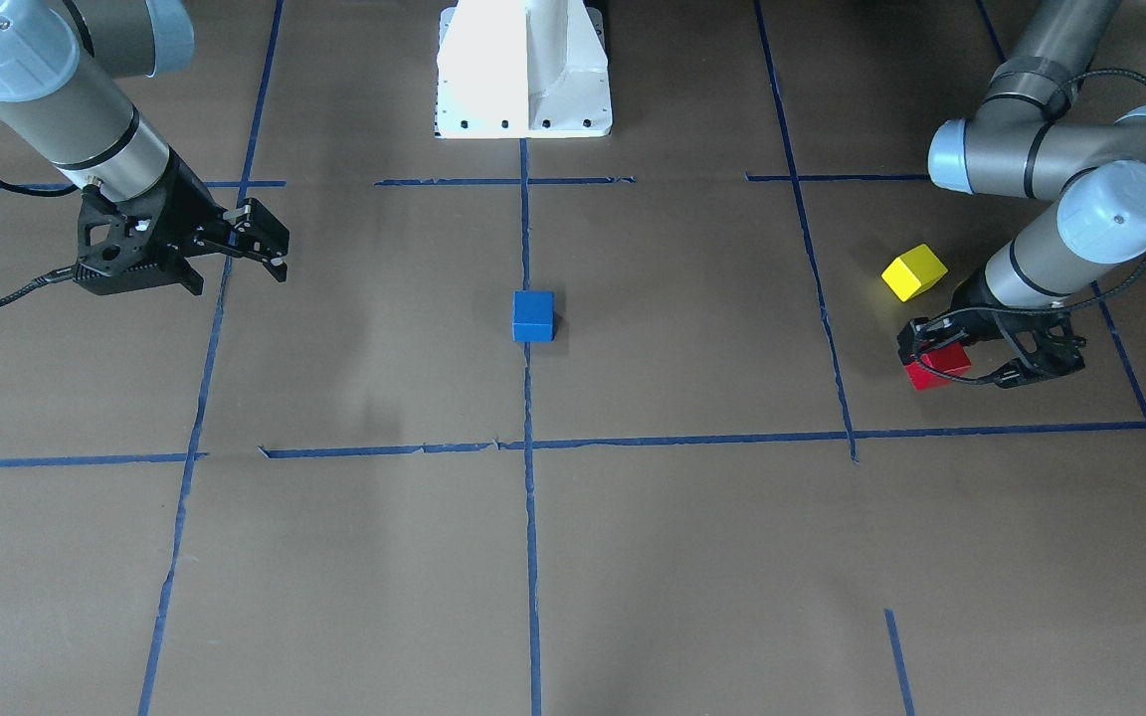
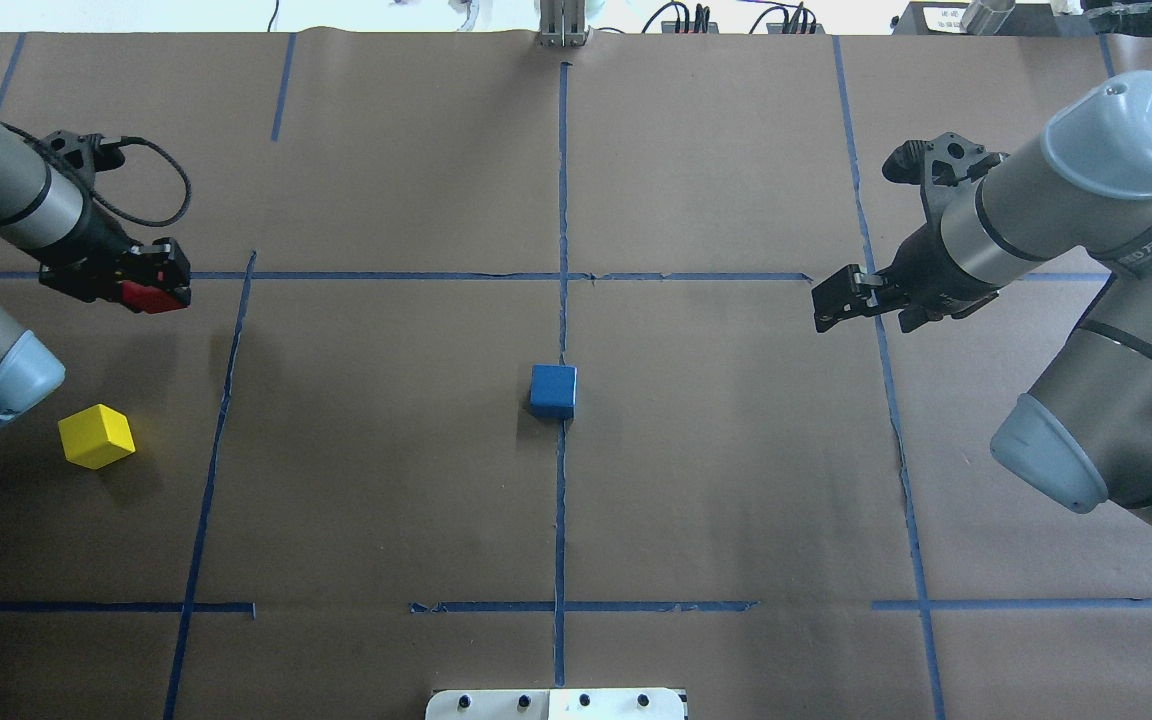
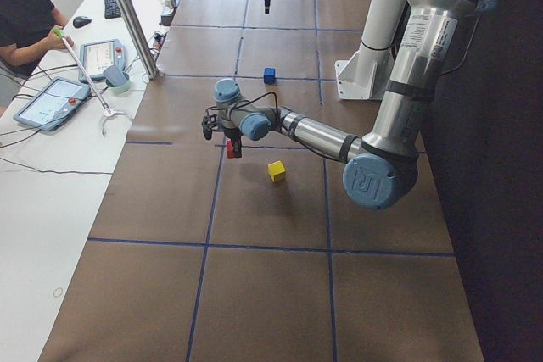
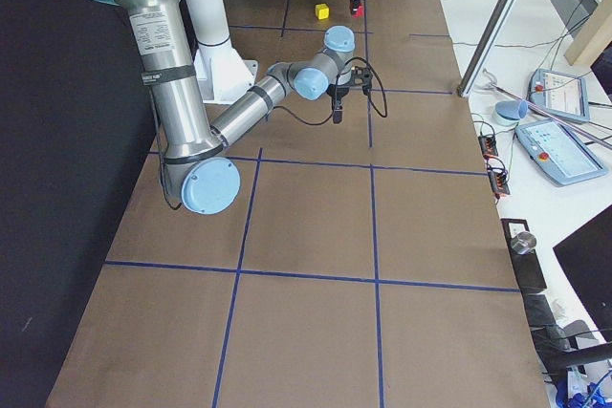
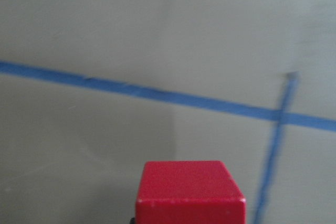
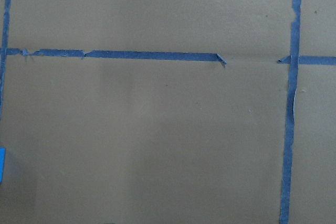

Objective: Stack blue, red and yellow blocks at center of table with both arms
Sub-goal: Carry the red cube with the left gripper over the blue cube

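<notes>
The blue block sits on the middle tape line at the table's centre; it also shows in the overhead view. My left gripper is shut on the red block and holds it above the table on my left side. The red block fills the bottom of the left wrist view and shows in the front view. The yellow block lies on the table near the left arm, apart from the gripper. My right gripper hangs open and empty over the right side.
The robot's white base stands at the table's near edge. Blue tape lines divide the brown table. An operator sits at a side bench with tablets.
</notes>
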Available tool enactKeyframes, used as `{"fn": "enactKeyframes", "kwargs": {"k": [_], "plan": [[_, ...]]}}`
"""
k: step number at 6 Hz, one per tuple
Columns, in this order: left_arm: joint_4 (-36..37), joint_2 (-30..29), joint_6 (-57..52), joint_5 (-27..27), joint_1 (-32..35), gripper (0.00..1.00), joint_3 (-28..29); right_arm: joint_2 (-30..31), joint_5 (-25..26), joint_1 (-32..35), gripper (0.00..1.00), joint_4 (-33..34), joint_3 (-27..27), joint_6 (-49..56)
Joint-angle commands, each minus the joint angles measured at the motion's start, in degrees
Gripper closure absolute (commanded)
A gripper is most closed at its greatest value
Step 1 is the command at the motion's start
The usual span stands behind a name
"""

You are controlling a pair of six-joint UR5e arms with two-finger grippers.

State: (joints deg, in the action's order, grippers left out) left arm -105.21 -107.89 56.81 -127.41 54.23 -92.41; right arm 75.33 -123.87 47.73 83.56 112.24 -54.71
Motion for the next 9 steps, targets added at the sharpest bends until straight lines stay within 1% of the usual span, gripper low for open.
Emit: {"fn": "enactKeyframes", "kwargs": {"k": [1,2,3,4,6,7,9], "plan": [[13.4,-12.5,3.1,2.1,-6.4,1.0,-2.8,2.9,-0.2,2.2,0.0,-0.3,0.3,1.4],[17.8,-17.7,6.4,6.0,-10.7,1.0,-3.4,5.0,-0.3,3.5,0.0,-0.5,0.2,4.8],[18.3,-22.1,9.3,10.7,-17.3,1.0,-3.0,7.1,-0.6,5.2,0.0,-0.6,0.2,8.0],[19.8,-27.6,13.2,13.8,-22.3,1.0,-0.3,8.8,-0.8,7.2,0.0,-0.6,0.2,12.2],[20.7,-35.3,13.3,15.9,-24.1,1.0,7.9,9.8,-0.6,7.3,0.0,-0.6,0.0,12.7],[20.7,-35.8,13.2,16.0,-24.3,1.0,9.1,9.8,-0.5,7.2,0.0,-0.6,-0.1,12.7],[20.7,-35.5,13.2,15.9,-24.4,1.0,9.1,9.8,-0.5,7.2,0.0,-0.6,-0.1,12.6]]}}
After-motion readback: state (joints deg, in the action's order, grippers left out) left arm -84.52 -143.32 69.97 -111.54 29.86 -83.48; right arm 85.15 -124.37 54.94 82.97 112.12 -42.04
